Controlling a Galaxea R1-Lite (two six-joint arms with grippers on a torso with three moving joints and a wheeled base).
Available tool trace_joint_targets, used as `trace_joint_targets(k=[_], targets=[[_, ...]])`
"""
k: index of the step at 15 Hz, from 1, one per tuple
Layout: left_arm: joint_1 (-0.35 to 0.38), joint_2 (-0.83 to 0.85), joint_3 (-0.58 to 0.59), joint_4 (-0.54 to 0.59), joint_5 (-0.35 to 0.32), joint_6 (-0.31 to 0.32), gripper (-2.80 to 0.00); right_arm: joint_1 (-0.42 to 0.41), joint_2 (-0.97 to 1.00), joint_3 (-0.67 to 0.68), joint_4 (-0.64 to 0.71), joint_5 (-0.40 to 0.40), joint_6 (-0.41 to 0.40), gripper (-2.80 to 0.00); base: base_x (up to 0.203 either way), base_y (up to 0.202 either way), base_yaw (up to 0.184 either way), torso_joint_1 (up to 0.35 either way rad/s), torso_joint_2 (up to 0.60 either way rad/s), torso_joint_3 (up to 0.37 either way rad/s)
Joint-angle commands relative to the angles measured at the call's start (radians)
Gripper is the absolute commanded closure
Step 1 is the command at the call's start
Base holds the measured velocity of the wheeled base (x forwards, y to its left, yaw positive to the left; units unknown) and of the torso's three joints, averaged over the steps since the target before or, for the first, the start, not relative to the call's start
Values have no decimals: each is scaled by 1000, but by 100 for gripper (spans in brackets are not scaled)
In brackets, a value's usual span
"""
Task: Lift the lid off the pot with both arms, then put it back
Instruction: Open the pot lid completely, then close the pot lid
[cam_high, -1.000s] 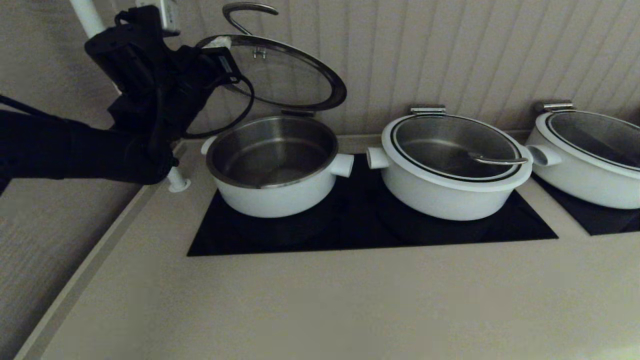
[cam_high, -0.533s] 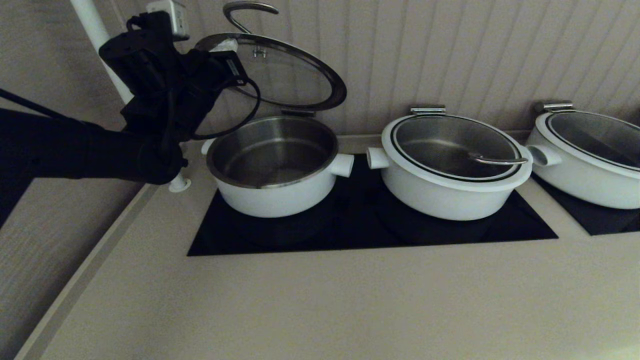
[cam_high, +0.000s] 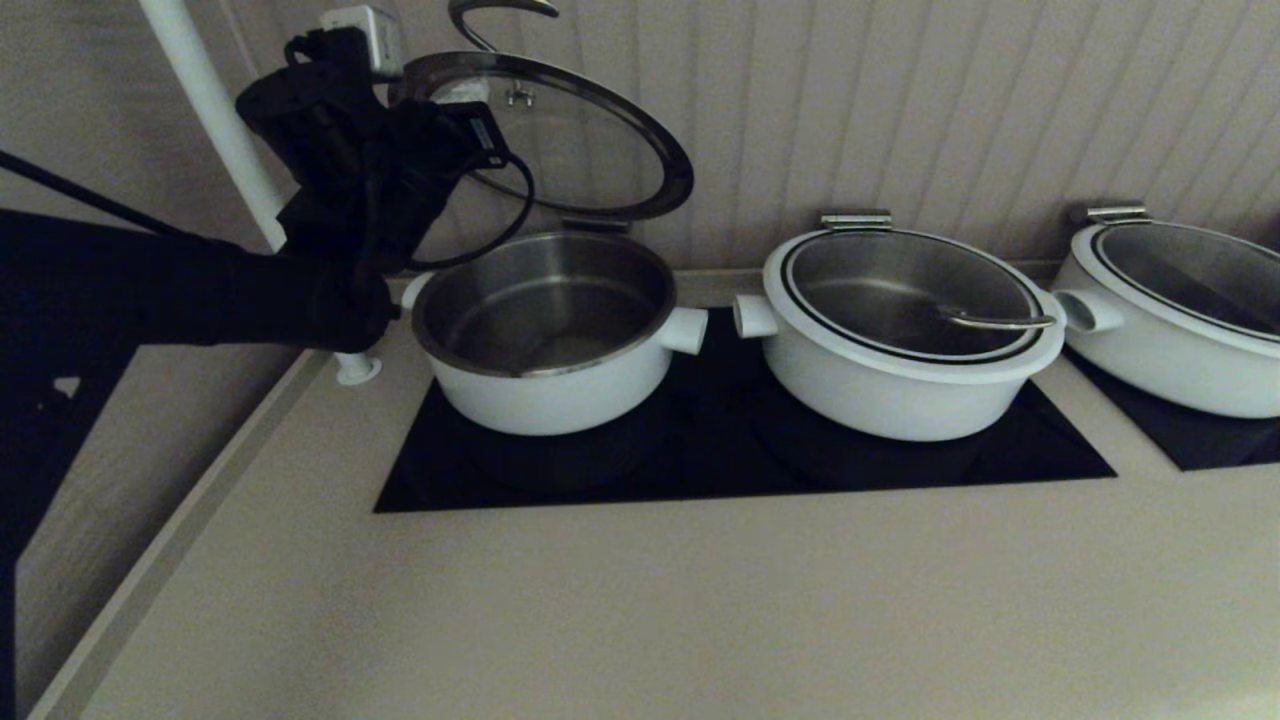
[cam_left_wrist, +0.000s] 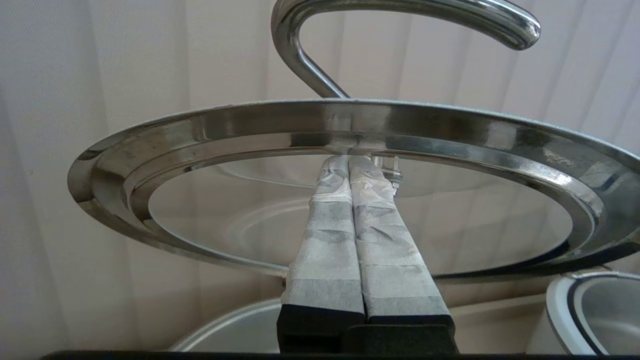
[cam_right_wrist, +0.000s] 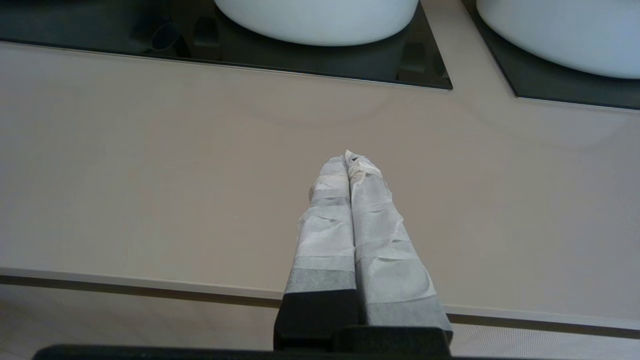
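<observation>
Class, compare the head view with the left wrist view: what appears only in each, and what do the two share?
Head view only: the left arm's black body, the black cooktop, and the far-right pot.
Left wrist view only: the close detail of the left gripper's taped fingers pressed together, tips at the underside of the lid's rim.
Both: the left gripper, the raised, tilted lid, its loop handle, the open pot beneath, and the lidded middle pot.
</observation>
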Motion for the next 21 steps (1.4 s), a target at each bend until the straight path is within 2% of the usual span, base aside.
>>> trace_joint_targets(k=[1, 8, 11, 15, 21], targets=[[1, 23, -20, -7, 0, -1, 0, 0, 1, 0, 0, 1, -1, 0, 0, 0, 0, 0, 0, 0], [2, 33, -73, 30, 2, -1, 0, 0, 1, 0, 0, 1, -1, 0, 0, 0, 0, 0, 0, 0], [3, 11, -48, 32, 4, 0, 0, 0, 1, 0, 1, 1, -1, 0, 0, 0, 0, 0, 0, 0], [3, -55, 68, 28, 4, 41, 0, 0, 0, 0, 0, 1, -1, 0, 0, 0, 0, 0, 0, 0], [2, -190, 277, 20, 4, 52, 0, 0, 0, 0, 0, 1, -1, 0, 0, 0, 0, 0, 0, 0]])
